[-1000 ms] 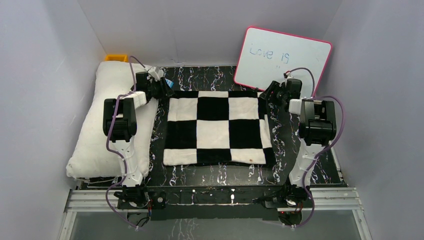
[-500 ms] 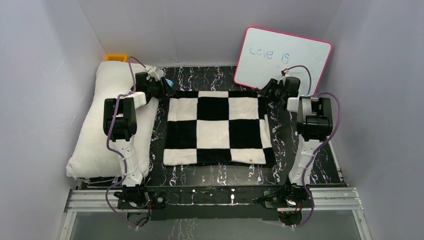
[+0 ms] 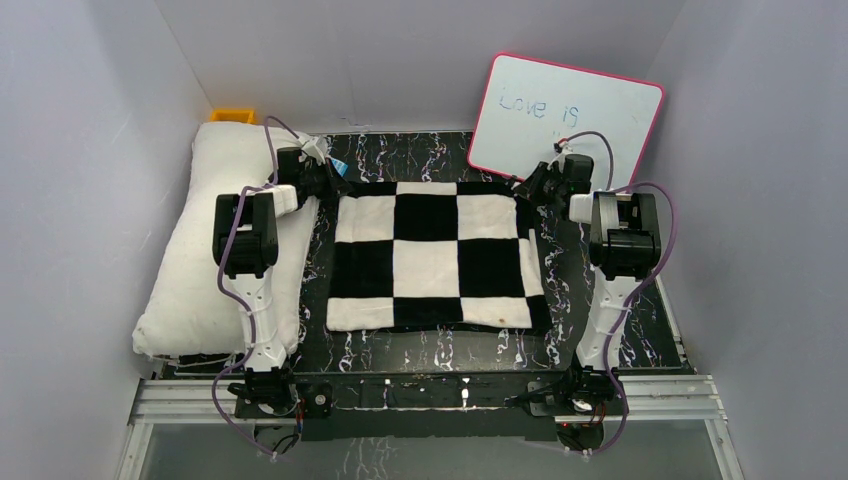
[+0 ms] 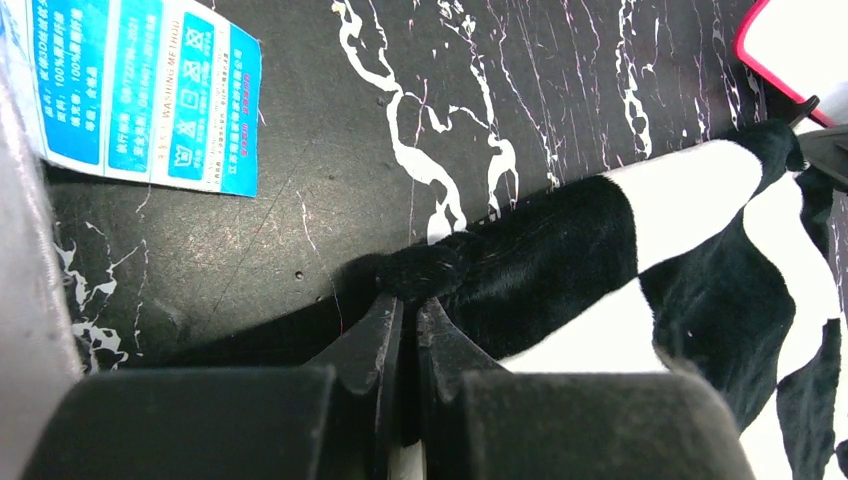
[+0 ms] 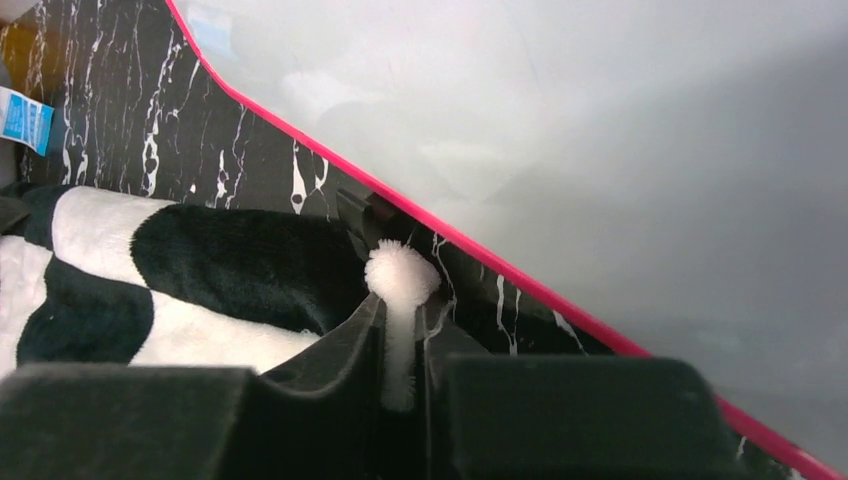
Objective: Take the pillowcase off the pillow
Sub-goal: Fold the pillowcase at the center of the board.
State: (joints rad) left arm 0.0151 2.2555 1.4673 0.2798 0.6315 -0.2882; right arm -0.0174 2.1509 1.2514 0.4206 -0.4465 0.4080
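Lying flat at mid-frame on your desk, the pillowcase is pinched at both upper corners: your left end effector nips the upper-left corner, your right end effector the upper-right. The pillow rests along the left.

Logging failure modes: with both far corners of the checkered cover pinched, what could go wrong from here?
The right fingers hold only a small tuft of the pillowcase corner; it may slip when pulled. The whiteboard leans just behind them and could get knocked. The left fingers pinch equally shallowly.
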